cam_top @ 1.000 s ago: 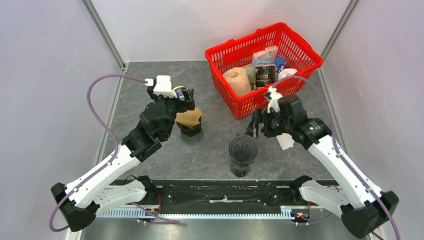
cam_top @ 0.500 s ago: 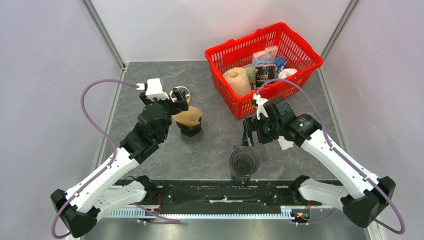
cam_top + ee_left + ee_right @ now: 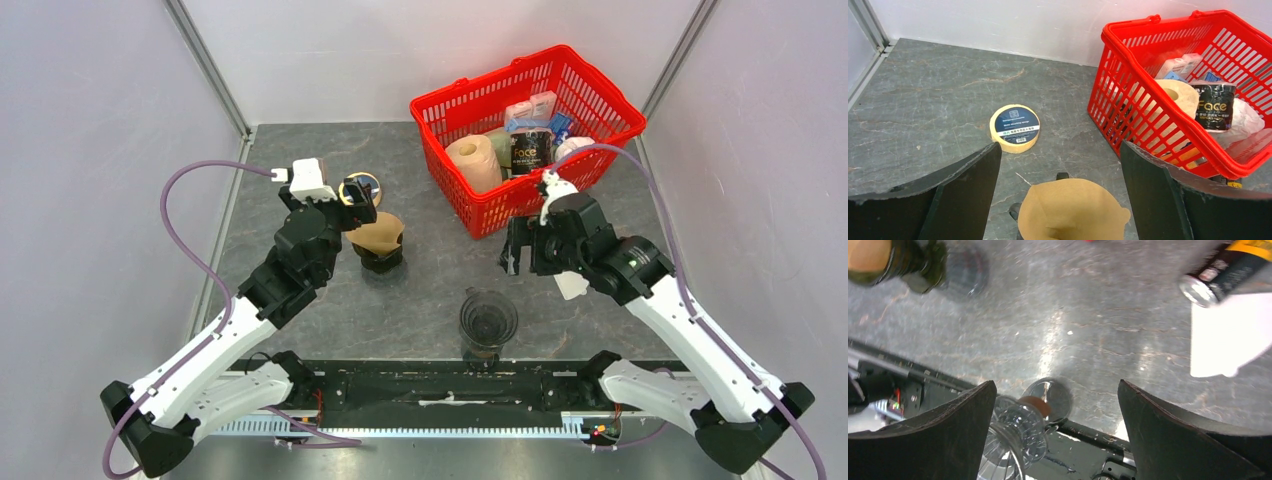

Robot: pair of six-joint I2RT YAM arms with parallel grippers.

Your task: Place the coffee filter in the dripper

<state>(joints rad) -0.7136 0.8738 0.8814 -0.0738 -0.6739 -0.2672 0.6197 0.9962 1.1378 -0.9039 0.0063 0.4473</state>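
Note:
A tan paper coffee filter (image 3: 378, 234) stands open as a cone in the black dripper (image 3: 381, 260) left of centre. In the left wrist view the filter (image 3: 1070, 210) lies low between my fingers with a clear gap on each side. My left gripper (image 3: 356, 205) (image 3: 1059, 147) is open, just behind and above the filter, touching nothing. My right gripper (image 3: 512, 252) (image 3: 1056, 384) is open and empty over bare table right of centre. The dripper (image 3: 913, 265) shows blurred at the right wrist view's top left.
A clear ribbed glass vessel (image 3: 487, 320) (image 3: 1020, 432) with a brown collar stands near the front rail. A red basket (image 3: 590, 95) (image 3: 1128, 100) of groceries fills the back right. A tape roll (image 3: 365, 186) (image 3: 1014, 127) lies behind the dripper. A white packet (image 3: 570, 283) (image 3: 1220, 337) lies under the right arm.
My left gripper has drawn back a little from the filter, which stays in the dripper. My right arm dipped toward the glass vessel, then lifted away to the right.

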